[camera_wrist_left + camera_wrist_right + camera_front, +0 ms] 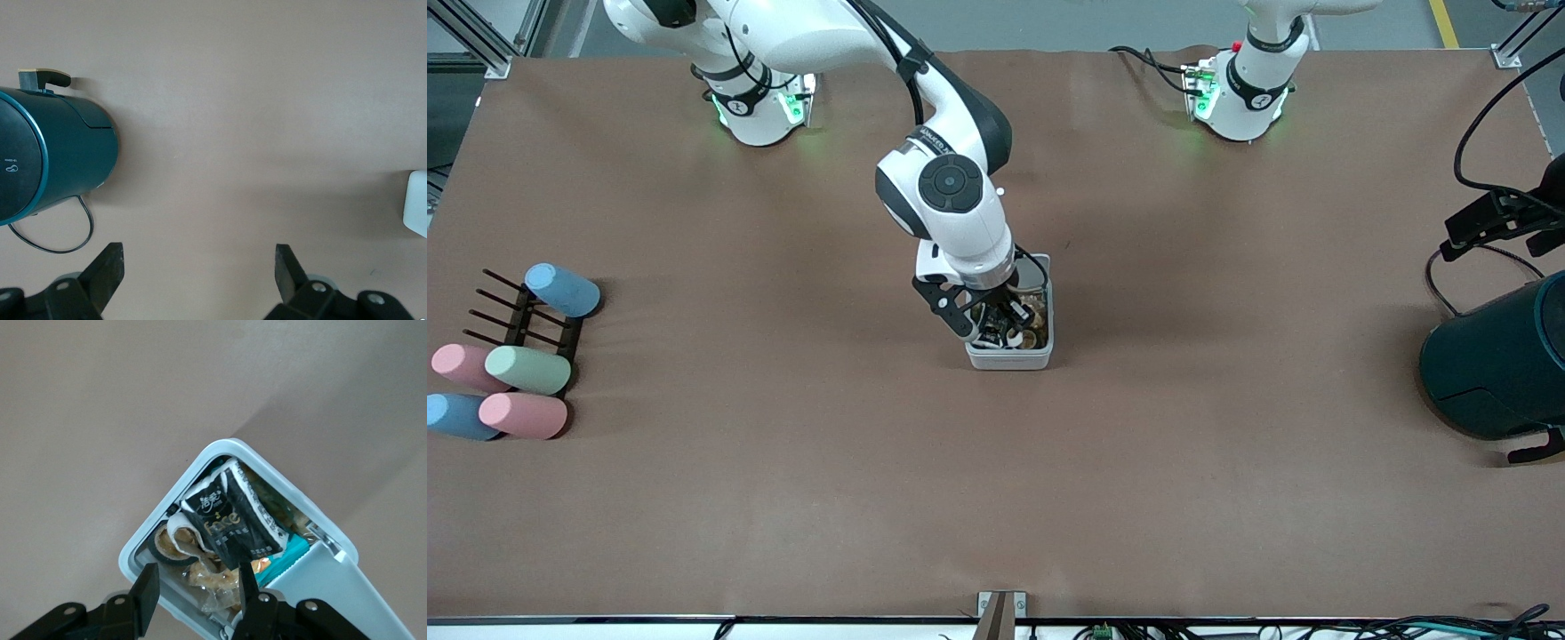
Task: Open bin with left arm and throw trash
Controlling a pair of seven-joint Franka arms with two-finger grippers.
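The small white-grey bin (1009, 360) stands mid-table with its hinged lid (347, 593) up. Inside lie the black wrapper with pale print (233, 520), the curled white strip (183, 530) and the black tape ring (160, 550), among a clear wrapper and a teal packet. My right gripper (996, 324) hangs just over the bin's open top; in the right wrist view it (198, 577) is open and empty. My left gripper (1480, 222) is up over the table at the left arm's end, open and empty (199, 257). The bin's corner (417, 212) shows in the left wrist view.
A large dark teal round container (1503, 364) lies at the left arm's end, also in the left wrist view (60, 157), with a black cable by it. Several pastel cylinders (525, 369) and a black rack (520, 324) sit at the right arm's end.
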